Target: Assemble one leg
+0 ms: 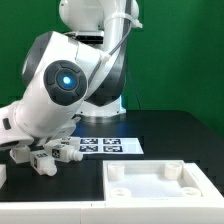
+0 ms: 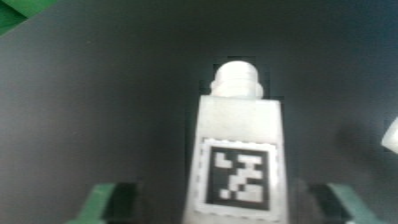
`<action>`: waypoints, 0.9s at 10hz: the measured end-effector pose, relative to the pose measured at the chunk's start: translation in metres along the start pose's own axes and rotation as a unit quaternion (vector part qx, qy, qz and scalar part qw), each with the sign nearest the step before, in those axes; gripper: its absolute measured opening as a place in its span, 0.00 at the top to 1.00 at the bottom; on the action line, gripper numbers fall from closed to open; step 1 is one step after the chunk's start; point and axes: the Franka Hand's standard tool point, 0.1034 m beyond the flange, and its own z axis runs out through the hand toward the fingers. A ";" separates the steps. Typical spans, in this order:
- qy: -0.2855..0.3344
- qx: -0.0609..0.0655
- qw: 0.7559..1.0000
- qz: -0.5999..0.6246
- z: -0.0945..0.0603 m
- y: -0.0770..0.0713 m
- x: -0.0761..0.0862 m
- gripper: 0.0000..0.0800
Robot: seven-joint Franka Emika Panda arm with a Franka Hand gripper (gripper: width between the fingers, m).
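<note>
**Claw astride the leg, not yet closed**

At the exterior view's left, low over the desk [image 1: 190,138], the claw [image 1: 18,145] is released. Its fingers [image 2: 114,203] stand either side of the leg [image 2: 237,150], apart from it. I think it should center first, then close on the flat sides. The leg's long axis runs between the fingers, with the rounded tip pointing away from the wrist.

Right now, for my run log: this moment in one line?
end effector: open | short white plastic tagged leg: between fingers, ungrasped | white square panel: lying apart

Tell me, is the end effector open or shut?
Open. On the end effector, green fingers stand clear of the leg between them, dark gaps either side.
</note>
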 end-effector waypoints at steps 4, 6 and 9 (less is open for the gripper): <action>0.005 -0.001 1.000 -0.024 -0.020 -0.002 -0.005 0.65; 0.027 -0.016 0.999 -0.028 -0.087 -0.012 -0.025 0.65; 0.113 -0.036 0.993 -0.029 -0.112 -0.012 -0.029 0.96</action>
